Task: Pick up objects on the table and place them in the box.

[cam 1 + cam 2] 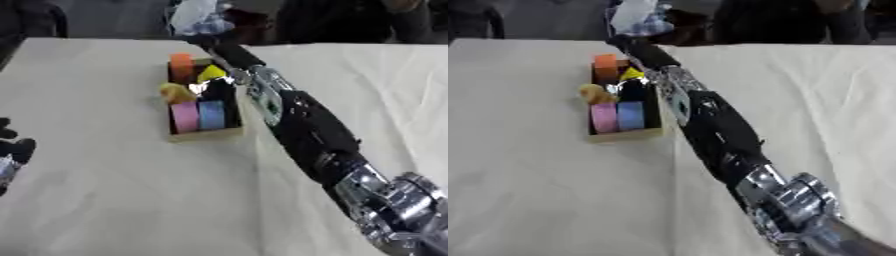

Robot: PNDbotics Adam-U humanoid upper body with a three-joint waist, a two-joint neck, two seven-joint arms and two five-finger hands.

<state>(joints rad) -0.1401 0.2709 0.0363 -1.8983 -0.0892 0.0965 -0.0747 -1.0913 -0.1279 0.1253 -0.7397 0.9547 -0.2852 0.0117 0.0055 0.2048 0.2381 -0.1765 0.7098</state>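
The right arm stretches toward 12 o'clock, its right hand [213, 49] at the box's [206, 134] far end; whether its fingers are spread cannot be told. The box on the cream tabletop [114, 190] holds pink [185, 116], blue [212, 114], yellow [177, 93] and orange [181, 66] objects. The left hand [10, 145] shows at 9 o'clock, fingers relaxed.

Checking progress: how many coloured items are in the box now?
5: pink block and blue block at the near end, yellow toy mid-left, yellow piece and orange block at the far end. The arm may hide more.

No legible text, labels, brands or numbers. Pale patch on right forearm [267, 106], behind the hand: markings unreadable.
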